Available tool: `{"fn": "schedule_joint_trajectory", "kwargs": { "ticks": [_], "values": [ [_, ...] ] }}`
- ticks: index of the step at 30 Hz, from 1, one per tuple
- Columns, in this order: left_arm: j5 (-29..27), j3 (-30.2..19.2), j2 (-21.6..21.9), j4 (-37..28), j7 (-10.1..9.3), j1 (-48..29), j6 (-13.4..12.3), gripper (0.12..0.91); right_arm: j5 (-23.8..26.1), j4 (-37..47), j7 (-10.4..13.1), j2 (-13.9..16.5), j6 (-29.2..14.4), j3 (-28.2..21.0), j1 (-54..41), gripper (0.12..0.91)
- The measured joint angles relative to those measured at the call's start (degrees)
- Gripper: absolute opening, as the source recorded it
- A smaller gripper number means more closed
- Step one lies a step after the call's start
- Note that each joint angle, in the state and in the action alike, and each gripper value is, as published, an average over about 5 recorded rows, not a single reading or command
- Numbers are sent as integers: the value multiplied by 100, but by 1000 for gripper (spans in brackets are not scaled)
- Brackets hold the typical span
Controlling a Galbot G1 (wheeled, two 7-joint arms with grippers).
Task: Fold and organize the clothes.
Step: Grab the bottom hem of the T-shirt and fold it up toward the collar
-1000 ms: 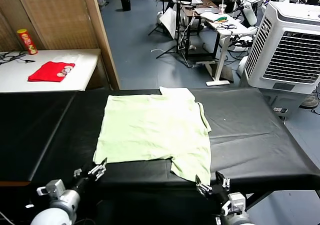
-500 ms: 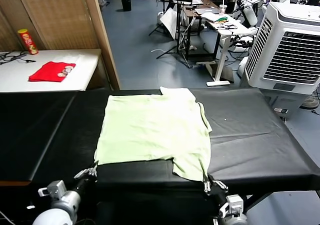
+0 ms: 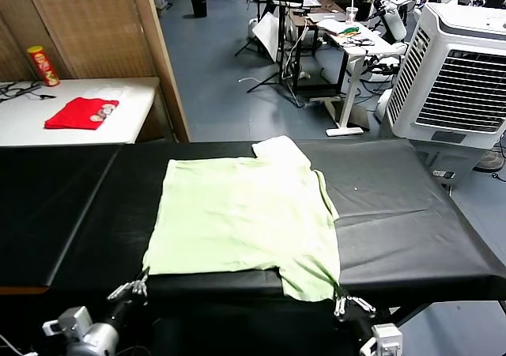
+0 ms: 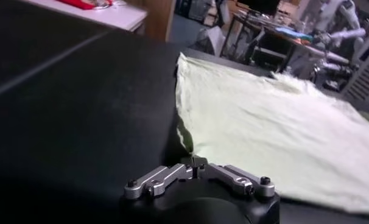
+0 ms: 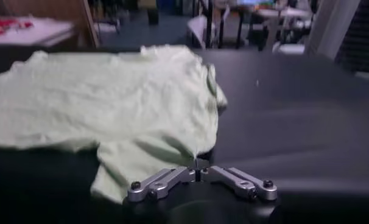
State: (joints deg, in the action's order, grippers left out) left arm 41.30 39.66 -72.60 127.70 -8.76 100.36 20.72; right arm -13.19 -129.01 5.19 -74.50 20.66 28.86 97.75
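At the near edge of the black table (image 3: pixel 395 213), both arms reach in low from below the head view. The left hand (image 3: pixel 136 286) sits at the near left corner of the pale green T-shirt (image 3: pixel 245 213), its fingers pressed together on the corner of the hem, as the left wrist view shows, with the fabric meeting the fingertips (image 4: pixel 195 164). The right hand (image 3: pixel 345 302) is at the near right sleeve, fingers likewise pinched together on the sleeve's edge, which rises to a small point between them in the right wrist view (image 5: pixel 197 165). The T-shirt lies spread flat across the middle of the table, plain side up, its near sleeve hanging toward the table's front edge and its far sleeve folded up pale at the back edge. Beyond the table on the left stands a white side table (image 3: pixel 71 126) carrying a small red folded garment (image 3: pixel 79 112) and a red-and-yellow cylindrical can (image 3: pixel 42 65), with a wooden panel (image 3: pixel 95 24) behind. To the far right stands a large white air cooler (image 3: pixel 455 79), and cluttered desks (image 3: pixel 348 32) fill the background.
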Motion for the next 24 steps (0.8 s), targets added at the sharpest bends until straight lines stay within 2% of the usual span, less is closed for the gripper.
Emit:
{"fn": "schedule_joint_trajectory", "kwargs": {
  "ticks": [4,10,24],
  "values": [
    [-97,-120,-165,-97,-30,-425,-91,126,-190,538,56,181,-161,-80,-724,121],
    [-263,-198,-285,-400,-102,-1001,-242,126,-212,1297,40,344,-379,-317,-1754,121],
    [-694,-426,-153,-1327,-175,-1898,-229,126,-126,3029,-79,421,-560,-1013,-3479,121]
  ]
}}
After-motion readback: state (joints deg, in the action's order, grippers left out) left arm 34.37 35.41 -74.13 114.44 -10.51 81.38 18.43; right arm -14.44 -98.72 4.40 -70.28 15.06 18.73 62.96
